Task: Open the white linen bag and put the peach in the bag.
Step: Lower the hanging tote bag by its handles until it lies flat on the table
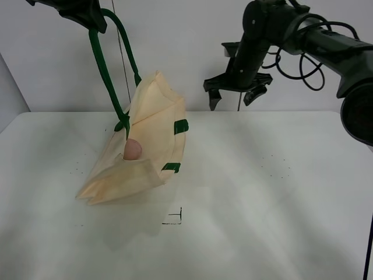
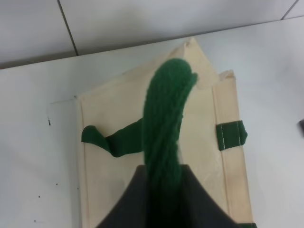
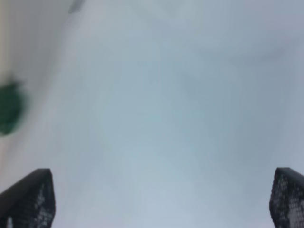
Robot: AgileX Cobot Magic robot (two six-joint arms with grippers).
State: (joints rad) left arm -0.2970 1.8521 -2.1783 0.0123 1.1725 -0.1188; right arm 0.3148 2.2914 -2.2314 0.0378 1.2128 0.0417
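Note:
The white linen bag hangs tilted from its dark green strap handle, its lower end resting on the table. My left gripper is shut on the handle at the top left and holds it high. The handle fills the middle of the left wrist view, with the bag below it. The peach, small and dusty pink, sits inside the bag's open mouth. My right gripper is open and empty, raised above the table to the right of the bag. Its fingertips stand wide apart.
The white table carries a small black corner mark in front of the bag. A thin dark cord hangs behind the bag. A green tab shows blurred in the right wrist view.

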